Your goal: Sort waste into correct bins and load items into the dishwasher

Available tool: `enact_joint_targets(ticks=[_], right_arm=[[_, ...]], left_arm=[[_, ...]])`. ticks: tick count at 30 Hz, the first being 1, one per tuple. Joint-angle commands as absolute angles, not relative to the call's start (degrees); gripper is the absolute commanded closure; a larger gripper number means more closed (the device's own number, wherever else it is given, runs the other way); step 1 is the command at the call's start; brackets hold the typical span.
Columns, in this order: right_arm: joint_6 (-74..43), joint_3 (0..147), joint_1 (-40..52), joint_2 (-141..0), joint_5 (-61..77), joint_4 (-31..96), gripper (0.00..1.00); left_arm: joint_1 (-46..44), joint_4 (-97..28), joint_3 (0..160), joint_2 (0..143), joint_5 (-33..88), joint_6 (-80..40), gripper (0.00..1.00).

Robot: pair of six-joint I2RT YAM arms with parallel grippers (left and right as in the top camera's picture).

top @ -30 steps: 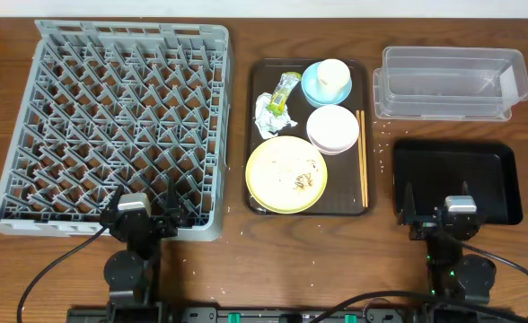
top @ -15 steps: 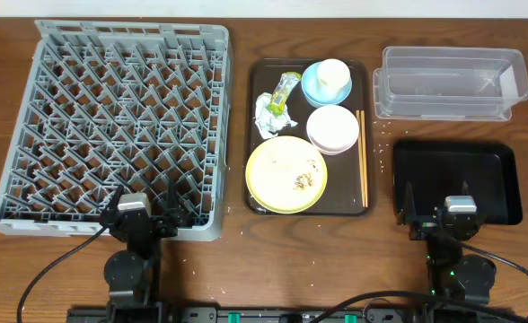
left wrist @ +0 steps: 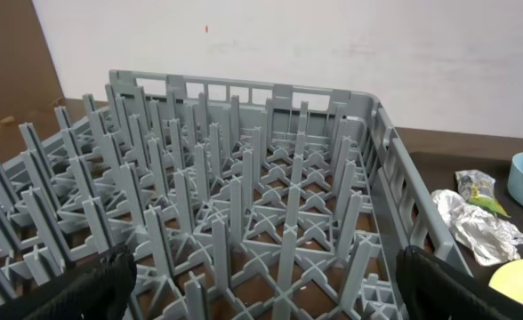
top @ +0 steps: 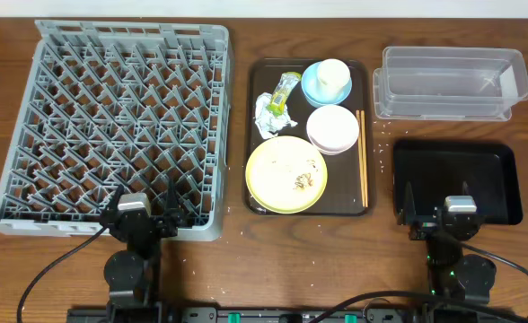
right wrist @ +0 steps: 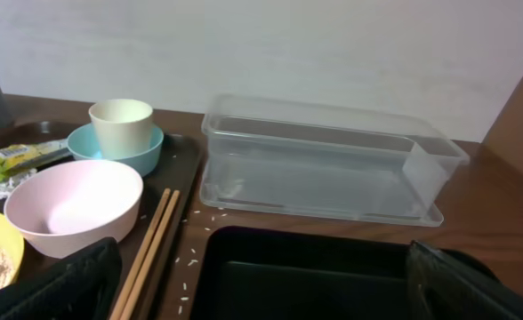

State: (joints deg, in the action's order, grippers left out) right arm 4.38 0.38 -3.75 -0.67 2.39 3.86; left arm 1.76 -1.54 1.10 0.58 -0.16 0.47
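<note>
The left fingers (left wrist: 79,292) are spread wide with nothing between them, hanging over the near edge of the grey dish rack (top: 111,121), whose pegs hold nothing. The right fingers (right wrist: 57,286) are equally splayed and bare, at the near rim of the black tray (top: 453,184). Beyond that tray stands the clear plastic tub (top: 448,85).

No writing can be read anywhere; the print on the yellow-green snack wrapper (top: 287,89) is too small to make out.

All the waste and dishes sit on the dark brown serving tray (top: 255,79) between the rack and the bins, well apart from both pairs of fingers. The wrapper lies at the far left, the crumpled silver foil just beside it. The white cup (top: 333,77) stands upright in the light blue bowl (top: 310,88); the white bowl (top: 333,128) is nearer. The pale yellow plate (top: 268,169) carries rice-like crumbs (top: 302,180). Wooden chopsticks (top: 364,158) lie along the serving tray's right side. A few grains dot the desk (top: 300,256).
</note>
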Motion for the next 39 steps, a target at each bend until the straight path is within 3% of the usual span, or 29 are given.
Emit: enact_joint_targets(ticks=[1, 27, 34, 39], right_arm=[[3.7, 0.32, -4.27, -0.32, 2.63, 4.1, 0.01], [3.7, 0.32, -4.27, -0.32, 2.63, 4.1, 0.01], [3.68, 0.32, -4.27, -0.32, 2.63, 4.1, 0.01], [3.68, 0.32, -4.27, -0.32, 2.63, 4.1, 0.01]], left_arm=[[1.56, -4.19, 0.23, 0.23, -0.64, 1.48, 0.06], [1.56, -4.14, 0.23, 0.23, -0.32, 1.23, 0.06], [1.56, -2.66, 0.23, 0.23, 15.59, -17.23, 0.06], [1.56, -2.13, 0.23, 0.23, 18.92, -20.51, 0.06]])
